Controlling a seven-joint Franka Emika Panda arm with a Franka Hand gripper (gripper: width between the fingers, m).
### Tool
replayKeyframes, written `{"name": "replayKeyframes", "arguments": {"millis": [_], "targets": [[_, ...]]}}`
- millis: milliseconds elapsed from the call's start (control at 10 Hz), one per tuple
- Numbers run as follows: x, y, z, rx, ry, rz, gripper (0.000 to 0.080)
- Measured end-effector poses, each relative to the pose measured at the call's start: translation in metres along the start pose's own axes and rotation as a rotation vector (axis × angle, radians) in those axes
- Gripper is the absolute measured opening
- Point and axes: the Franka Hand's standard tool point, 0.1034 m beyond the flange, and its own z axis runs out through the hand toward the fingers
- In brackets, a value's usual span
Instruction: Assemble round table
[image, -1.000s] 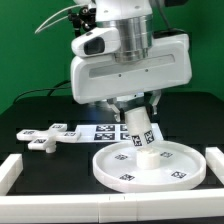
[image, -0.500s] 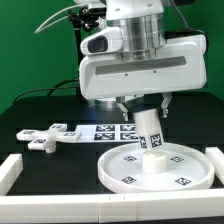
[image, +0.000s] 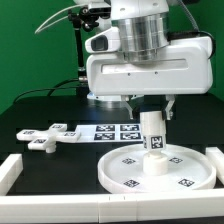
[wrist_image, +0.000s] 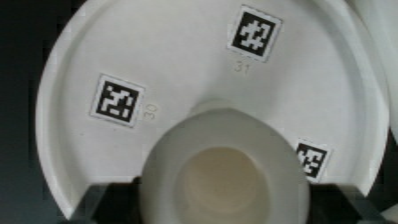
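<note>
The large rimmed round disc (image: 158, 170) lies flat on the black table at the exterior view's lower right, with several square tags on it. The short thick cylinder leg (image: 153, 142) stands upright on the disc's middle. My gripper (image: 151, 112) is shut on the leg's top from above. In the wrist view the leg (wrist_image: 217, 165) fills the space between my dark fingers (wrist_image: 103, 205), with the disc (wrist_image: 143, 60) behind it. The flat cross-shaped base (image: 48, 136) lies on the table at the exterior view's left, apart from the disc.
The marker board (image: 112, 130) lies flat behind the disc. White border blocks stand at the exterior view's lower left (image: 10, 172) and right edge (image: 215, 156). The arm's large white housing (image: 150, 70) hangs over the middle.
My gripper has moved toward the exterior view's right with the leg, and the disc has shifted right with it. The cross-shaped base has not moved.
</note>
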Motion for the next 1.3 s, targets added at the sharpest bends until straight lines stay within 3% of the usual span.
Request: {"name": "replayKeyframes", "arguments": {"millis": [100, 500, 1000, 1200, 1300], "targets": [[0.002, 0.0, 0.0, 0.028, -0.016, 0.127, 0.0416], [0.016, -0.001, 0.002, 0.073, -0.034, 0.422, 0.0415], [0.015, -0.006, 0.004, 0.071, -0.05, 0.722, 0.0415], [0.014, -0.007, 0.004, 0.072, -0.049, 0.699, 0.0609], [0.013, -0.009, 0.004, 0.068, -0.044, 0.643, 0.0637]]}}
